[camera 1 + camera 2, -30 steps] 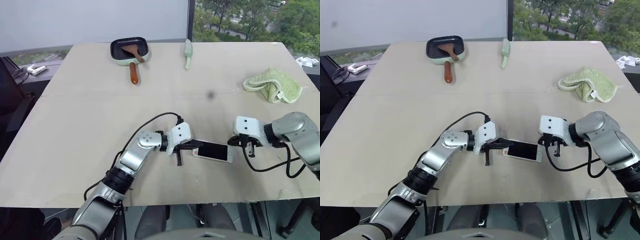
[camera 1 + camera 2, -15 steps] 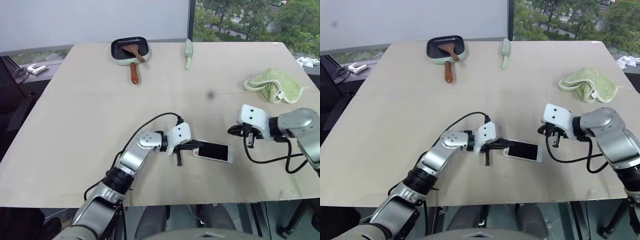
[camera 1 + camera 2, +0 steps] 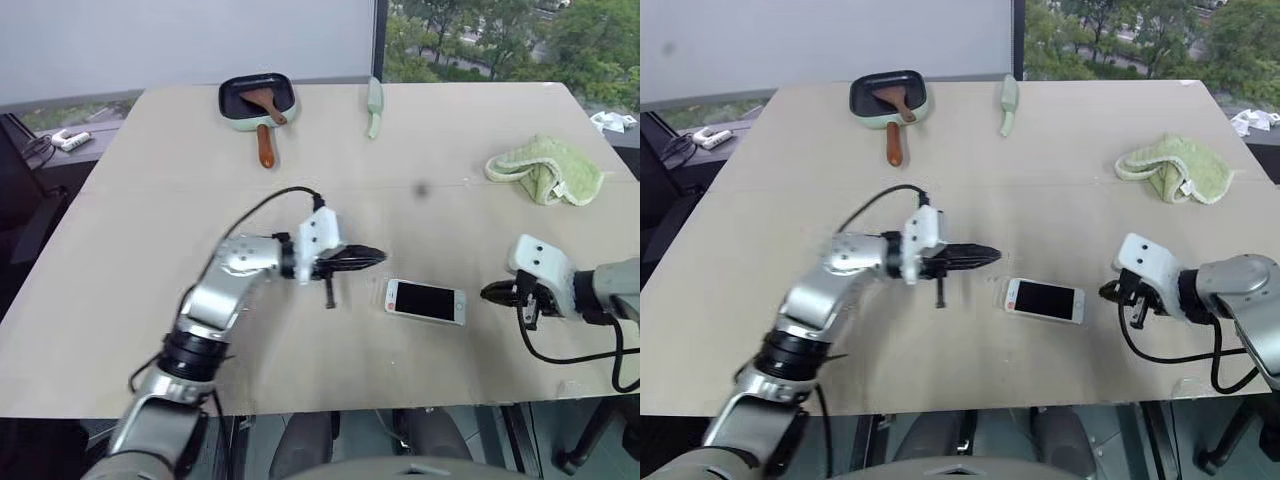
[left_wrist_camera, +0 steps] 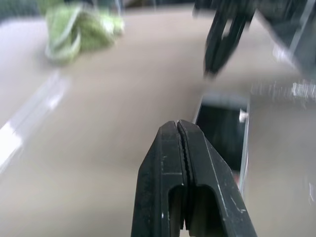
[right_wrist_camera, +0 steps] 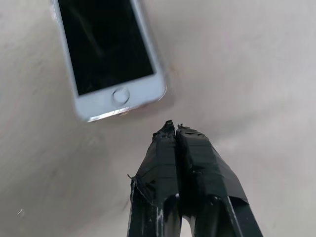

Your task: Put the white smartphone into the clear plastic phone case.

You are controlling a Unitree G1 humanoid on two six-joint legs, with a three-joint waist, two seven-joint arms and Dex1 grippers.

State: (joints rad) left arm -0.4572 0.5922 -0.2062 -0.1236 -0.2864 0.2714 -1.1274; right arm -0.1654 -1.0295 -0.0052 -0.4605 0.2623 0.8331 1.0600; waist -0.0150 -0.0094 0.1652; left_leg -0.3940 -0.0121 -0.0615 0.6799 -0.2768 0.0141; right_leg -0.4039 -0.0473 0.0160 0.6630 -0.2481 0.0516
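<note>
The left gripper (image 3: pixel 372 257) hangs above the surface (image 3: pixel 150 220) with its jaws pressed together on nothing, pointing toward the white smartphone (image 3: pixel 426 301), near it but apart. The phone lies flat, screen up, between the 2 arms. A faint glinting outline just past its left end looks like the rim of the clear plastic phone case (image 3: pixel 381 293), so the phone seems to sit in or on the shell; whether it is fully seated cannot be told. The right gripper (image 3: pixel 492 292) is just beside the phone's home-button end, clear of it, jaws also pressed together and empty. The step in hand looks like the seating of the phone. The next move probably calls for a check or a press at the corners.
</note>
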